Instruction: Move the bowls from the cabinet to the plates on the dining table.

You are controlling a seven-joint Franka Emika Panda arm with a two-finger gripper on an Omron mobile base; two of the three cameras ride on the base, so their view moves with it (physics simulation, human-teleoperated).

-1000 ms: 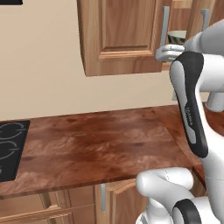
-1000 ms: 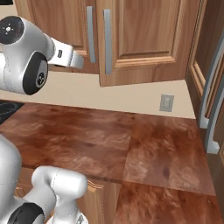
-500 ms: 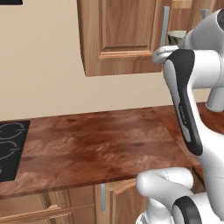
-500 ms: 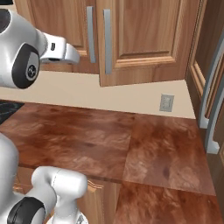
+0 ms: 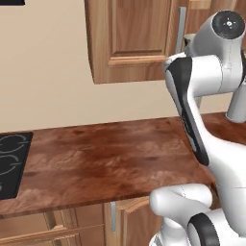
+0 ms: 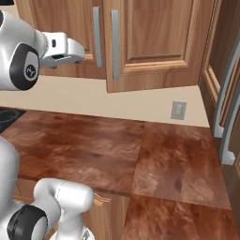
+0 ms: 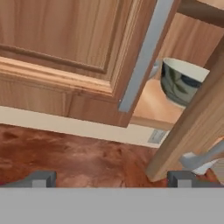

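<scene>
In the hand view a grey-green bowl [image 7: 180, 82] with dark markings and a cream inside stands on the shelf of the cabinet [image 7: 65, 52], seen through the gap between its two doors. The left door's grey bar handle [image 7: 143, 57] runs beside the gap, and the right door [image 7: 197, 118] stands ajar. My gripper [image 7: 111, 179] is open, empty and short of the gap. From the right base camera the hand [image 6: 65, 48] hangs in front of the cabinet doors [image 6: 150, 37], left of their handles. The plates and the dining table are out of view.
Below the cabinet runs a reddish-brown wooden counter [image 5: 105, 158] with a black stovetop [image 5: 9, 163] at its left end. A wall outlet [image 6: 178, 110] sits on the beige wall. Tall cupboards with grey handles [image 6: 225, 117] stand at the right.
The arm has lifted the hand a little higher in front of the cabinet doors. The gripper stays open and the doors have not visibly moved.
</scene>
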